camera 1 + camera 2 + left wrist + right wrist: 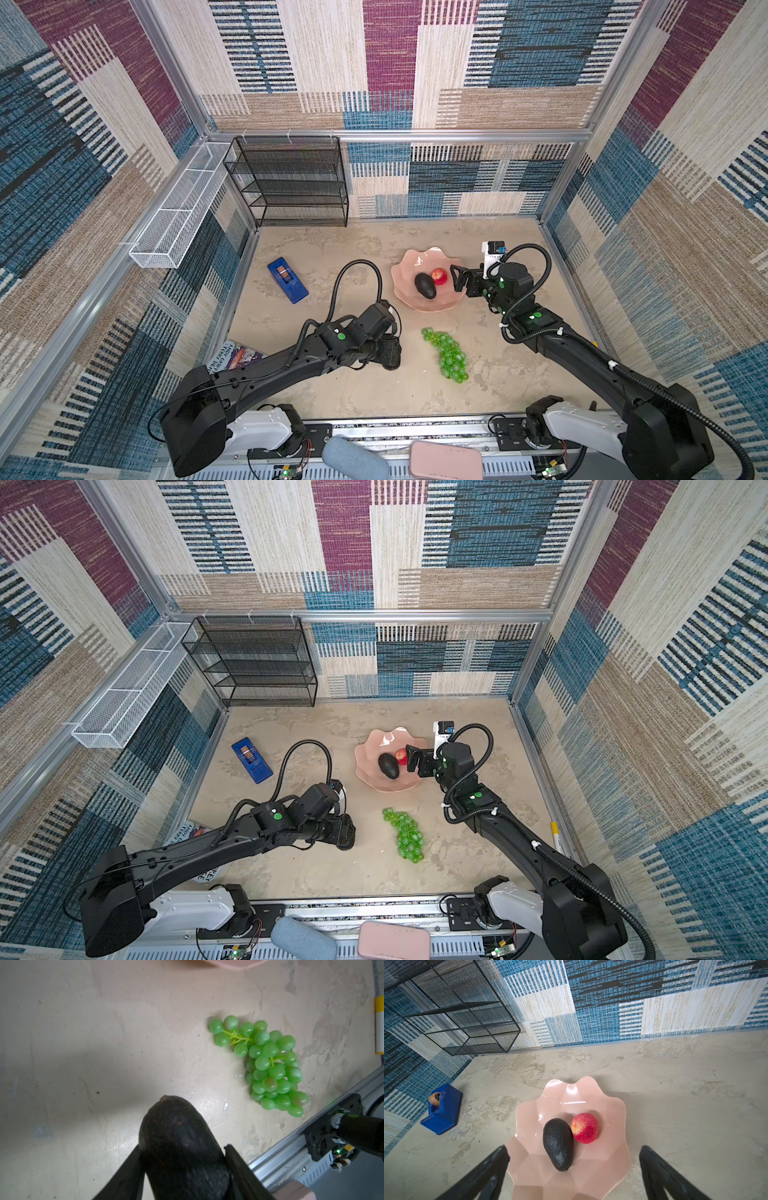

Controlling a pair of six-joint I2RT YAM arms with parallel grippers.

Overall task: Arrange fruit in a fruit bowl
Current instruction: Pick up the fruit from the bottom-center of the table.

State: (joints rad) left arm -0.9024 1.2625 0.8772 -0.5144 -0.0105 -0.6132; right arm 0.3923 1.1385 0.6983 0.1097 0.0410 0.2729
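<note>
Clamping the dark avocado (174,1126) on both sides, the left claw (183,1148) could squirt it loose on the lift, its body rounded and tapering.

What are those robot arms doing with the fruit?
They are filling the pink bowl with fruit. One avocado and the red apple already lie in it, touching. The left gripper is closed around the other avocado, low over the table. The right gripper hangs open at the bowl's edge. The grapes lie on the table.
</note>
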